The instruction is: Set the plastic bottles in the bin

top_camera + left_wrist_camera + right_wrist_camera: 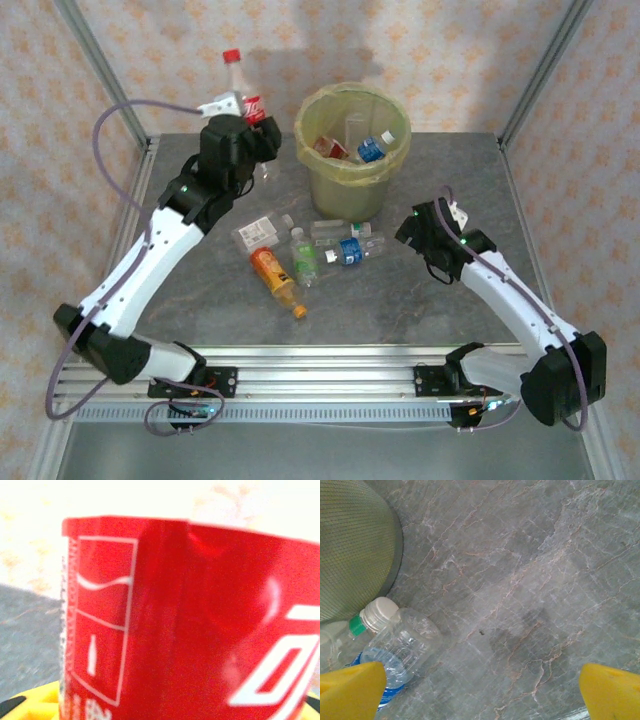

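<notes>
Item: red-label bottle (245,100) – red cap up, lifted clear of table (400,300), at 10 o'clock of bin (352,195). Label (200,625) creased. Left gripper (255,128) clenched on it.
Inside bin: blue-label bottle (372,150), others unclear.
Lying at 6–7 o'clock of bin: white-label bottle (257,233), orange-label bottle (272,272), green-label bottle (303,258), second blue-label bottle (350,250).
Right gripper (425,232) – at 4 o'clock of bin, jaws spread wide over table, nothing between fingers (350,690).
</notes>
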Robot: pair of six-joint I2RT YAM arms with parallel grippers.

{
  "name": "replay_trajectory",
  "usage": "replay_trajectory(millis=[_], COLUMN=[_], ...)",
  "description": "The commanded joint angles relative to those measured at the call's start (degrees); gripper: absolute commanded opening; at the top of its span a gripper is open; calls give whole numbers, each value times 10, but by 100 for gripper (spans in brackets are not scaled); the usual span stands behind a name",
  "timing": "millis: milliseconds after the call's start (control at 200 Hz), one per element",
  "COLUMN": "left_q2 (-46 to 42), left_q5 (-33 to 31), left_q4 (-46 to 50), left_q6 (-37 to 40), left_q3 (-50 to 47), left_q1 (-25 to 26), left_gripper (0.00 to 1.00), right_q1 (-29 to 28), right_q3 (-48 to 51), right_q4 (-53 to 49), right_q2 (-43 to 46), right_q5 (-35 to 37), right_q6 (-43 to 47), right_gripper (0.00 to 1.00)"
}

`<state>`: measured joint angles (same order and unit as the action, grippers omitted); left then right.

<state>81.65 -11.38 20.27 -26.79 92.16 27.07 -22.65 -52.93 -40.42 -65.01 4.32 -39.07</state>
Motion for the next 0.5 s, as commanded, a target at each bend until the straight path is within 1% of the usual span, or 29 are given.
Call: replay_trajectory(millis=[0, 110, 255, 385, 495], left_q2=[54, 125, 240, 340, 392], left_q5=[29, 79, 139, 164, 174], left_q4=[-46, -51, 8, 63, 75], left_q6=[76, 134, 202, 243, 275], left_q3=[78, 168, 329, 464, 526], left_q1=[6, 9, 10, 11, 15], left_gripper=[53, 53, 55, 56, 58], right_q1=[-5, -9, -17, -21, -26], right_q3=[13, 17, 19, 22, 21], right_q4=[14, 15, 12, 11, 7], right_q2=[13, 15, 23, 31, 31], right_q5=[-7, -11, -6, -3, -3], right_q6=[-23, -29, -34, -39, -40], right_gripper=[99, 99, 99, 99, 99])
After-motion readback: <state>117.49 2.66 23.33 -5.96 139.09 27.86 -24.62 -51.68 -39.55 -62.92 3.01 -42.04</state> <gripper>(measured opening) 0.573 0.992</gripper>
